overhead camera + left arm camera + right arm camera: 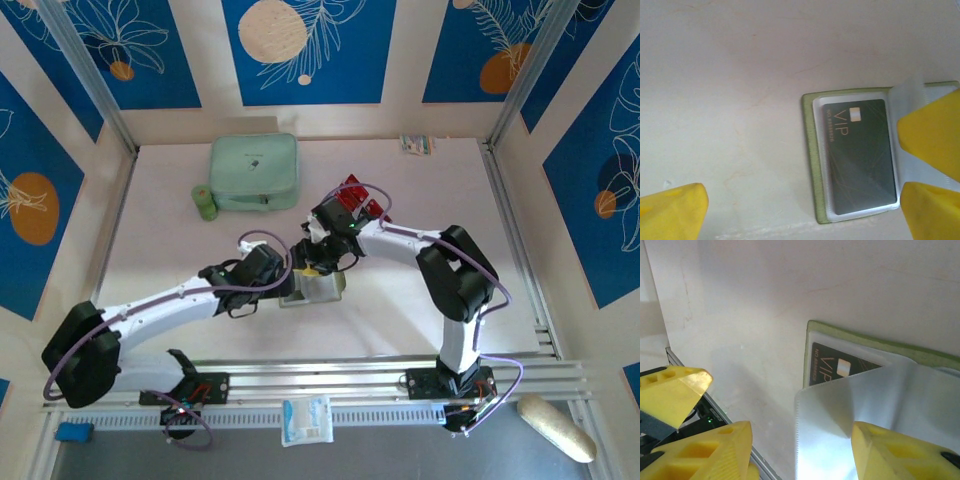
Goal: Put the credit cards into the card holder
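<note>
The olive-green card holder (pixel 316 289) lies open on the white table between both grippers. A black credit card (pixel 860 155) marked VIP sits in its silvery inside, with the green edge of the card holder (pixel 812 160) showing around it. My left gripper (pixel 800 212) is open wide, one finger left of the holder, the other over its middle. My right gripper (pixel 800 450) is open too; a silvery pocket flap (pixel 865 410) stands lifted and leans against its right finger (pixel 900 450). The black card (pixel 832 367) peeks out under that flap. Red credit cards (pixel 355 193) lie behind the right arm.
A large mint-green zip case (pixel 254 172) sits at the back left with a small green cylinder (pixel 205 203) beside it. A small packet (pixel 417 144) lies by the back wall. The aluminium rail (pixel 380 375) runs along the near edge.
</note>
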